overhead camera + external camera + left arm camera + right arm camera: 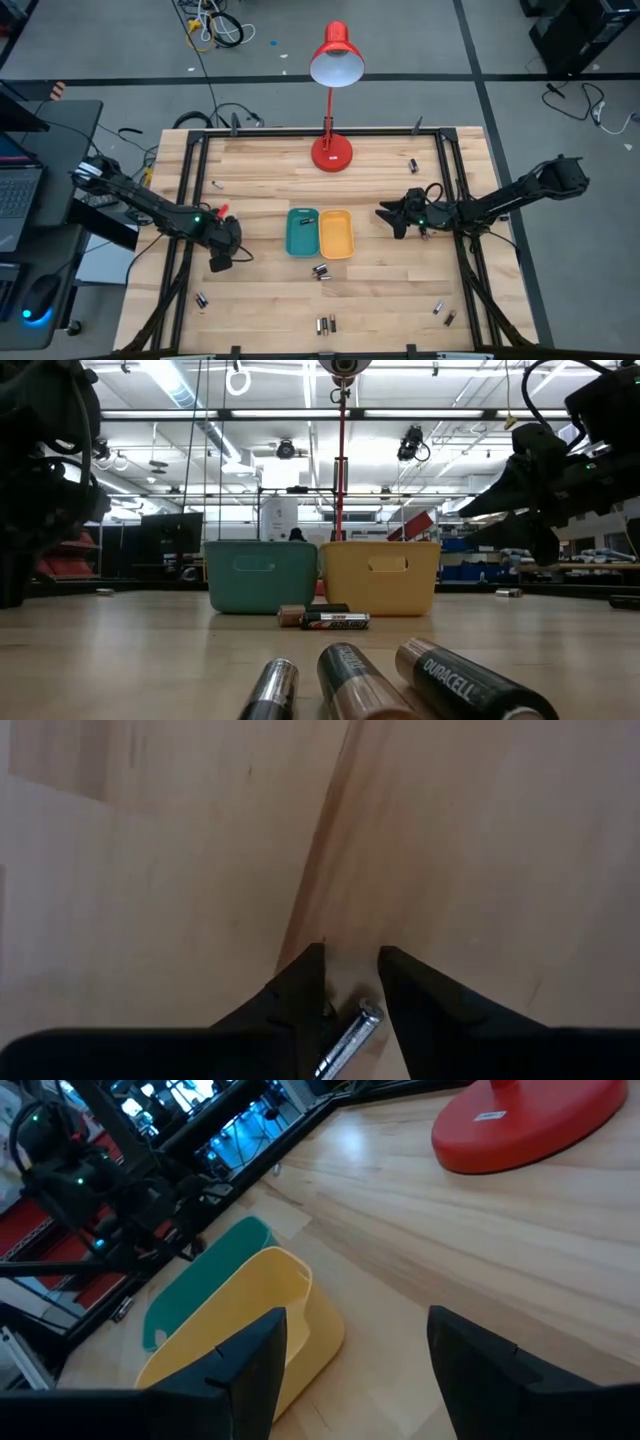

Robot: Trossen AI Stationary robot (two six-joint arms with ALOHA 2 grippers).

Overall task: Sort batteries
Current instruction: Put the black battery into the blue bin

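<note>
Batteries lie scattered on the wooden table: a pair (320, 270) just in front of the trays, more near the near edge (325, 323), others (201, 299) (441, 312) (412, 165). In the low view three lie on their sides up close (345, 680). A teal tray (302, 232) and a yellow tray (336, 233) stand side by side mid-table. My left gripper (220, 255) hangs left of the teal tray, pointing down, part open around a thin silvery battery (347, 1038). My right gripper (390, 220) hovers open to the right of the yellow tray (250, 1320), touching nothing. My left gripper has the silvery battery between its two open fingers (305, 985), coming from above and pointing down. The battery sits slanted in the gap, its capped end (370, 1014) toward the fingertips, above the bare wood. Its other end is hidden behind the fingers.
A red desk lamp (331, 150) stands at the far middle of the table, its base (530, 1120) beyond the right gripper. Black frame rails run along the left and right sides (185, 230) (465, 250). Bare wood lies between the trays and the near batteries.
</note>
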